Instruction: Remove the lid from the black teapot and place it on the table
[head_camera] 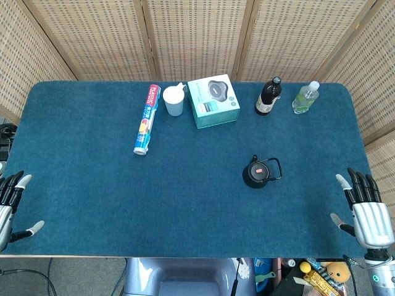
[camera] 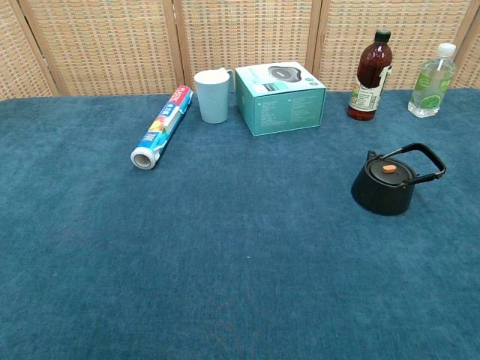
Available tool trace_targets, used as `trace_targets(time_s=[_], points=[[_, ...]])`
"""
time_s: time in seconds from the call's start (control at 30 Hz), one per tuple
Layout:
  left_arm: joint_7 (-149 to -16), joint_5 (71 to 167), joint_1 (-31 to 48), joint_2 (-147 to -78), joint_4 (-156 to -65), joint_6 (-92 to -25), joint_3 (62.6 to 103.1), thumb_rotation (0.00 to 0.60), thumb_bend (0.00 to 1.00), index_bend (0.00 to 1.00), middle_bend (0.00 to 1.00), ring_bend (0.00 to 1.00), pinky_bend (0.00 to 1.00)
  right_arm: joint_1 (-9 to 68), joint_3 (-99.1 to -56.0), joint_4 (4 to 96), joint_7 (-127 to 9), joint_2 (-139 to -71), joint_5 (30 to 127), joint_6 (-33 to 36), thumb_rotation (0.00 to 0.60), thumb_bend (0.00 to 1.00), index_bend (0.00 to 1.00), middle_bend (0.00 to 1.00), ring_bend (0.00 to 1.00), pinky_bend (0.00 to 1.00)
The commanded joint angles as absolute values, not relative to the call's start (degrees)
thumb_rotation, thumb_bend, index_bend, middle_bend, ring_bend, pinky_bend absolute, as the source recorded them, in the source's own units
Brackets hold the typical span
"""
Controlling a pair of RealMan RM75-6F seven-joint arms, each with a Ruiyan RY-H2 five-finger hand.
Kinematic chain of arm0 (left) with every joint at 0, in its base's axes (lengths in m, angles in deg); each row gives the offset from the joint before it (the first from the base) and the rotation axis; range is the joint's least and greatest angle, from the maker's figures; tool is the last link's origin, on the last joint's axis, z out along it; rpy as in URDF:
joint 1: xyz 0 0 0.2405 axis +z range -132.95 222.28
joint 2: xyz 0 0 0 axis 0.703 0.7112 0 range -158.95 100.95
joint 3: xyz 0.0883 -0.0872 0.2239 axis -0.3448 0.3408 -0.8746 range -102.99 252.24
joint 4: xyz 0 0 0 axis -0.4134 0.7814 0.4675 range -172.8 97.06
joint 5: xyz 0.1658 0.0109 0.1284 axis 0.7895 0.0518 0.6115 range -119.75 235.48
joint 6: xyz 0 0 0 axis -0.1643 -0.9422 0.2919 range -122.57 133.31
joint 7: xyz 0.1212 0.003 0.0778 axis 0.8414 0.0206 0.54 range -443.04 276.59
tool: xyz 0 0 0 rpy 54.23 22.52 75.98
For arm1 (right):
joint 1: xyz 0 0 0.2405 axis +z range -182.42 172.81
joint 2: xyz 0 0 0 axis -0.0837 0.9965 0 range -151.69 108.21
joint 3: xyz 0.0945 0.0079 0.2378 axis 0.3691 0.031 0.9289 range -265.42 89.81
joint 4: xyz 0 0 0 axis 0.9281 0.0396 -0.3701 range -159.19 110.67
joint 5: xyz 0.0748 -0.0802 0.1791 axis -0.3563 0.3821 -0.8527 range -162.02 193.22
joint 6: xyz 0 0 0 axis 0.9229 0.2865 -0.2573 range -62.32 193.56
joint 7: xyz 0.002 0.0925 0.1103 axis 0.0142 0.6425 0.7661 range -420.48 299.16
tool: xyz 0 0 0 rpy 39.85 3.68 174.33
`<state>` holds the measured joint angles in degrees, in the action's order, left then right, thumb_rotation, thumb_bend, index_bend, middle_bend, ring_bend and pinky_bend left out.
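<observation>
The black teapot (head_camera: 258,173) (camera: 385,187) stands on the blue table to the right of centre. Its lid (head_camera: 260,167) (camera: 389,169) sits on top, with a small orange knob, and the wire handle leans toward the right. My right hand (head_camera: 366,206) hovers at the table's near right edge, well right of the teapot, fingers spread and holding nothing. At the near left edge my left hand (head_camera: 11,203) also has its fingers apart, nothing in it. Neither hand appears in the chest view.
Along the back stand a roll of plastic wrap (head_camera: 146,119) (camera: 160,127), a pale cup (head_camera: 174,100) (camera: 212,95), a teal box (head_camera: 213,100) (camera: 281,98), a dark bottle (head_camera: 268,96) (camera: 370,75) and a clear bottle (head_camera: 306,97) (camera: 433,81). Woven screens wall the far side.
</observation>
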<state>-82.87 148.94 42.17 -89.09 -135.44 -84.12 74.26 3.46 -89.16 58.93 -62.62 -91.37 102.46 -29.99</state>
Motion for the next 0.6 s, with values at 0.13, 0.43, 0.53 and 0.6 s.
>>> trace_targets(time_s=[0.13,0.43,0.53,0.6], points=[[-82.8,148.8,42.1,-89.3,-135.2,-83.7,74.3,0.600,0.13,0.00,0.00,0.00,0.00,3.0,-88.8,58.9,-62.9,-91.4,102.7,-28.8,0.600,0.00,0.00,0.00,0.00,0.00],[-83.1,147.6,41.1,-89.9,-134.4,-82.2,75.1,0.600,0.13,0.00,0.00,0.00,0.00,10.7,-85.8,63.4,-59.9,-87.7,102.9,-15.9,0.600,0.02,0.08,0.00,0.00,0.00],[-83.0,146.7,40.8,-90.1,-134.0,-81.4,75.5,0.600,0.13,0.00,0.00,0.00,0.00,15.1,-83.2,65.7,-60.2,-86.8,101.6,-10.2,0.600,0.12,0.18,0.00,0.00,0.00],[-82.5,146.0,40.7,-90.3,-133.8,-81.0,75.7,0.600,0.13,0.00,0.00,0.00,0.00,18.0,-81.0,66.9,-60.1,-86.8,99.3,-5.9,0.600,0.19,0.24,0.00,0.00,0.00]])
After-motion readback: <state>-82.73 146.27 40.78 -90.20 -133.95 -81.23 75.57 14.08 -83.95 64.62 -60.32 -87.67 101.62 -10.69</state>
